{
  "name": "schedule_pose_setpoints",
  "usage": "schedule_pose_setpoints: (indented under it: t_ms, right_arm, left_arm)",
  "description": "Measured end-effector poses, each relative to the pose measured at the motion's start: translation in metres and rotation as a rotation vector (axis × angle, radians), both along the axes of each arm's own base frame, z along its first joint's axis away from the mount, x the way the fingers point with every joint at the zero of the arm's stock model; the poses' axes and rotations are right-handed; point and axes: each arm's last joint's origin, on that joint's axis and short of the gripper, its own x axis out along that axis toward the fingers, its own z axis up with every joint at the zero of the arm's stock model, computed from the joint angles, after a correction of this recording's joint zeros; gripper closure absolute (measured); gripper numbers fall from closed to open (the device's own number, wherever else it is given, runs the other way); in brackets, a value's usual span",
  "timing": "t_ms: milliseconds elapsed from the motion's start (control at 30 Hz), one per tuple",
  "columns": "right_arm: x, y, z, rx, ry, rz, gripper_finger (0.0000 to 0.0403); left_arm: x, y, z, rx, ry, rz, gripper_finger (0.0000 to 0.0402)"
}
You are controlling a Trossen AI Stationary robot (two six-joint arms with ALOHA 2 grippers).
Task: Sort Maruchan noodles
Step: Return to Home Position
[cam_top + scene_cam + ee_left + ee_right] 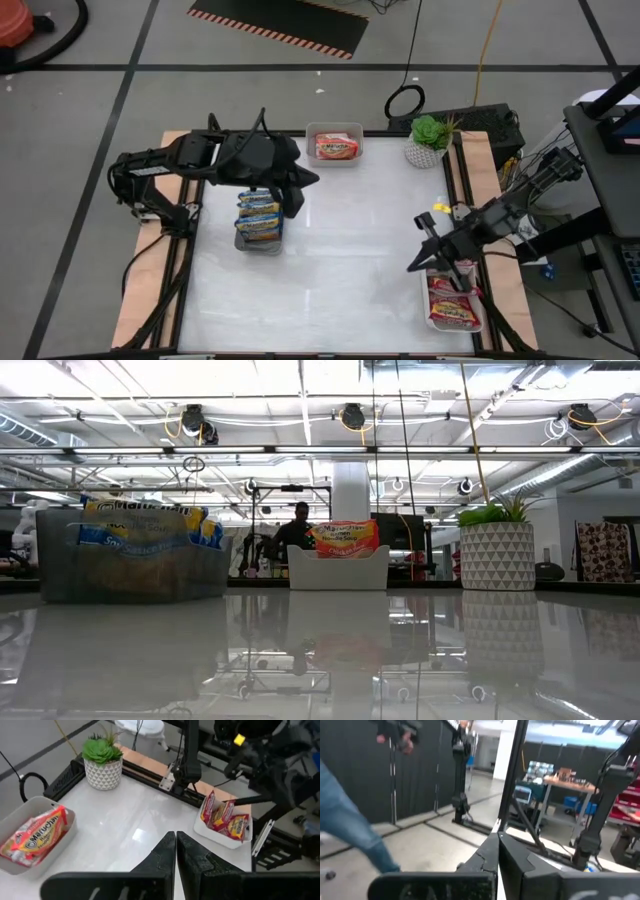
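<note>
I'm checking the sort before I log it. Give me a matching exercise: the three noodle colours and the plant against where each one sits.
Things:
1. blue packs
2. orange pack
3. red packs
4. potted plant

Places:
A. in the far white tray, middle of the far edge
B. in the dark bin, left side
C. standing loose at the far right corner
D. in the right-hand white tray, near right edge

Pairs: 1-B, 2-A, 3-D, 4-C
</note>
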Motion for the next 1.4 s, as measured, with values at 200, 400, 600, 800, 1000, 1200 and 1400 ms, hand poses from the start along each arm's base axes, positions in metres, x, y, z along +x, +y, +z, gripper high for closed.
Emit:
schedule_pose_setpoints:
  t_ms: [200,400,600,800,1000,1200,1400]
  right_arm:
    - [0.000,0.000,-0.005,-0.047,0.013,-0.001,0.0403]
    - [-0.004,-0.003,-0.011,-0.063,0.006,-0.001,0.0403]
    - [-0.012,-0.009,-0.020,-0.052,0.005,-0.001,0.0403]
    - [-0.020,-0.014,-0.031,-0.051,-0.002,-0.006,0.0403]
    - [-0.024,-0.018,-0.045,-0.062,0.010,-0.034,0.0403]
    - [-0.026,-0.020,-0.051,-0.082,0.006,-0.034,0.0403]
    - [-0.027,-0.024,-0.055,-0.174,-0.043,-0.062,0.0403]
  left_arm:
    - [0.000,0.001,0.000,-0.028,-0.004,0.053,0.0382]
    - [0.001,-0.006,-0.001,0.066,0.010,-0.099,0.0396]
    - [-0.002,-0.005,-0.019,0.122,0.055,-0.138,0.0399]
    - [-0.015,0.010,-0.052,0.099,-0.056,-0.182,0.0400]
    - [-0.039,0.019,-0.096,0.103,-0.162,-0.154,0.0400]
    - [-0.066,0.023,-0.136,0.140,-0.282,-0.144,0.0401]
    - [-0.098,0.028,-0.182,0.151,-0.376,-0.115,0.0401]
